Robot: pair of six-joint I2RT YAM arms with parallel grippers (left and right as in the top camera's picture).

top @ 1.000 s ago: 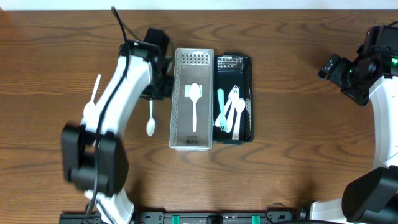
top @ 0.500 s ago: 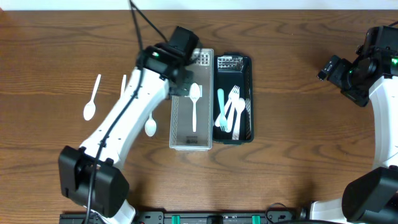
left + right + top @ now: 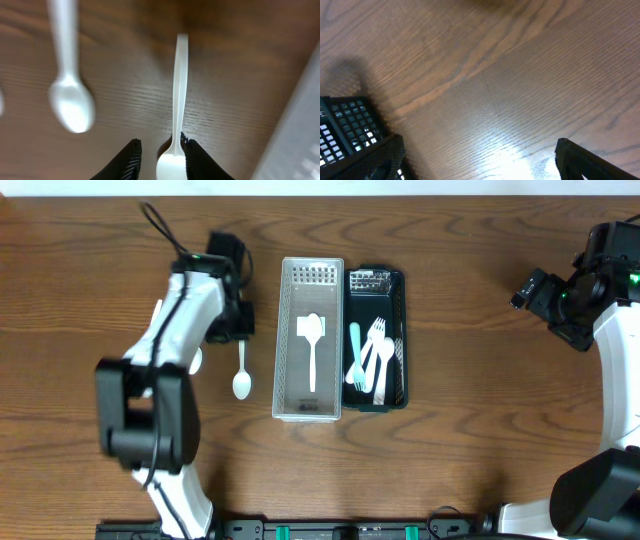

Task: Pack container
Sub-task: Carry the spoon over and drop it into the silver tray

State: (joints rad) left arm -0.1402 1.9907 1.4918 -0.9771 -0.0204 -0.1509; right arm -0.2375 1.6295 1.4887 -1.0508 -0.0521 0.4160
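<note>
Wooden table (image 3: 450, 450): your left gripper (image 3: 159, 156), back from the grey tray (image 3: 308, 405), now hangs spread astride a white spoon (image 3: 178, 95), next for packing.

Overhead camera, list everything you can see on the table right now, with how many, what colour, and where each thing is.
Clear tray: one, translucent grey, centre of the table.
Spoon in the clear tray: one, white, lying lengthwise.
Dark basket: one, dark green, touching the clear tray's right side.
Cutlery in the dark basket: white forks and a spoon plus one teal piece, overlapping; exact count unclear.
Loose spoon: one, white, on the wood left of the clear tray.
Other loose spoons: two, white, further left, mostly hidden under the arm from overhead.
Table: one, brown wood.
Left gripper: open, over the loose spoon's handle.
Right gripper: far right; open or shut unclear.
</note>
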